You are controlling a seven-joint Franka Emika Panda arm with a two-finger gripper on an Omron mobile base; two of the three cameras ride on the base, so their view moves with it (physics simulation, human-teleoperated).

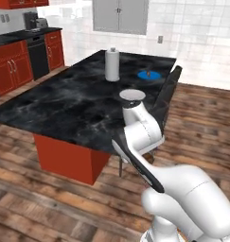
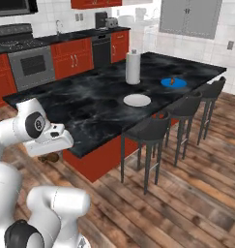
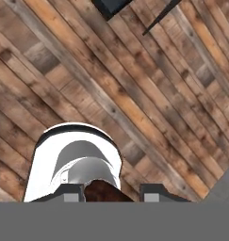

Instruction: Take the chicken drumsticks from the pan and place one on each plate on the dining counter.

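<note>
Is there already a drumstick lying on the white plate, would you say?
No, the white plate is bare; a drumstick lies on the blue plate.

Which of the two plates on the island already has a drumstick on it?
The blue plate, past the paper towel roll, carries a small orange-brown drumstick. The white plate, closer to the robot, lies bare.

The dining counter (image 2: 90, 109) is filling the middle of the right base view. On it, a plate (image 2: 137, 100) is lying near the stool-side edge, and another plate (image 2: 173, 83) is sitting to the upper right, carrying a chicken drumstick (image 2: 173, 81). A paper towel roll (image 2: 133, 67) is standing behind them. Stools (image 2: 150, 131) are lining the right edge.
</note>
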